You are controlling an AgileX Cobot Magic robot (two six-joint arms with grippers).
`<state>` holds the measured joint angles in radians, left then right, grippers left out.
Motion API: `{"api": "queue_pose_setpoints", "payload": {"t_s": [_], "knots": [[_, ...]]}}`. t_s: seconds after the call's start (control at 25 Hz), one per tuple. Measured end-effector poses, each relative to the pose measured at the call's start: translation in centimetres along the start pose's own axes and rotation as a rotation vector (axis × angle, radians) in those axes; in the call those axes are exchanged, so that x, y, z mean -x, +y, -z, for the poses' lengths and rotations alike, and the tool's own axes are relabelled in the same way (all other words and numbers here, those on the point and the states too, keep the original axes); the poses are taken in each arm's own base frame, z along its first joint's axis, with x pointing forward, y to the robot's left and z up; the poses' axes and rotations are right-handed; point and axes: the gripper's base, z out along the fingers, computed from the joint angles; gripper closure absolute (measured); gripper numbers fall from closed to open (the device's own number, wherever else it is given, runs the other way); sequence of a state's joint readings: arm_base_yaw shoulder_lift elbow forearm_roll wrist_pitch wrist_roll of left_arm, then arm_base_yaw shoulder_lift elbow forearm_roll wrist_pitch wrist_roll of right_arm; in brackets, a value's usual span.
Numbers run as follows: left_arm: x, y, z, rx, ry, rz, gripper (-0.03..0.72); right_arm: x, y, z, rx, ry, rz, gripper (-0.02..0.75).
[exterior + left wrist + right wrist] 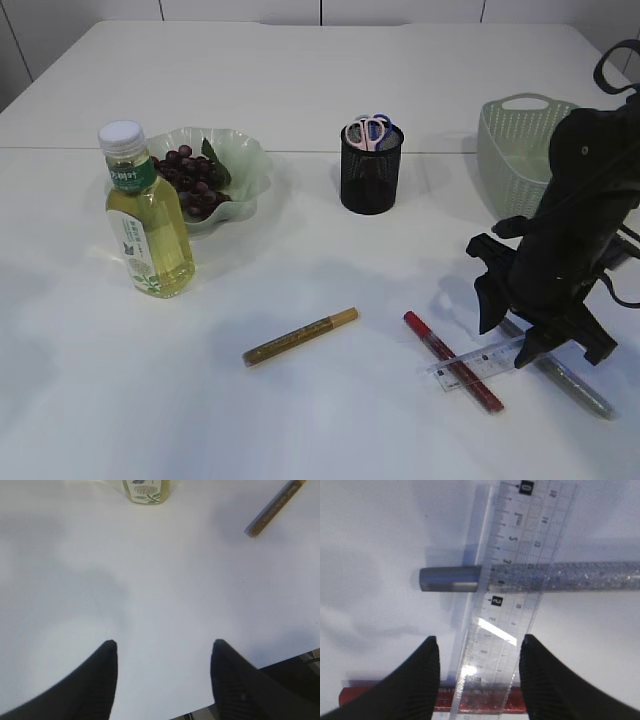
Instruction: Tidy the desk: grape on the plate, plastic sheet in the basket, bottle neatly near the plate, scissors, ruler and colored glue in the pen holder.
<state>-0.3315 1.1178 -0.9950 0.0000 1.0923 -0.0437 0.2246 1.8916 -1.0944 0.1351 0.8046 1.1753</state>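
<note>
My right tool [479, 680] hangs just above the clear ruler [512, 580], jaws about half open, one on each side of it and gripping nothing; the ruler's long axis runs straight out from between them, so a drop and squeeze across its width looks like the next move. The ruler lies across a red pen [390, 700] at its near end and a grey glitter pen [545, 576] further along, so I risk nudging both. My left tool [162, 680] hovers open and empty, well apart from the ruler, over bare surface [160, 590].
</note>
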Motion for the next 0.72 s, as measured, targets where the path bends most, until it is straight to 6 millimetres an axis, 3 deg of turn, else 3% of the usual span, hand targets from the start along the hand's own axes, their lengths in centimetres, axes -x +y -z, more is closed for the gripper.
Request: {"api": "queue_pose_setpoints", "payload": {"t_s": [0.72], "knots": [[0.00,0.05,0.00,0.005,0.000,-0.003,0.254,-0.16,-0.38,0.01,-0.042,0.018,-0.002,0.324]]}}
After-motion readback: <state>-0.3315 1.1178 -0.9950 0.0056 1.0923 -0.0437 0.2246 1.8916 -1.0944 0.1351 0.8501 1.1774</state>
